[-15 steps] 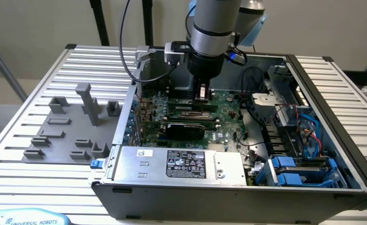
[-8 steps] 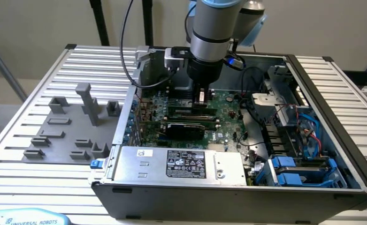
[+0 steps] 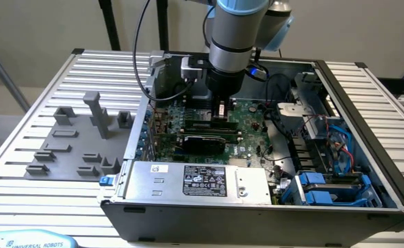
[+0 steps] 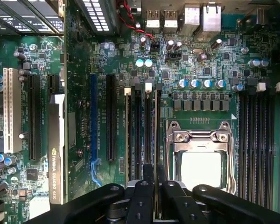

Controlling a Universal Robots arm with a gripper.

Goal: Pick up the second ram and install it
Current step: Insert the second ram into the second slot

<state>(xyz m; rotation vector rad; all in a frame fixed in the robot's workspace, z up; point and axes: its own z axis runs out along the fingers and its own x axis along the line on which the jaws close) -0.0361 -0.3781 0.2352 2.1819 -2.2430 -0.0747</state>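
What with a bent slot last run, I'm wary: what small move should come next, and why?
Probably a slow, straight descent. The gripper grips the second ram edge-on, running parallel to the memory slots beside the CPU socket, and it doesn't look seated yet.

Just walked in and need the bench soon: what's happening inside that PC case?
The robot arm is reaching down into the open computer case, with its pincer low over the motherboard. The pincer is closed on the second ram, held on edge over the memory slots beside the CPU socket. Grey fixture blocks sit outside on the table.
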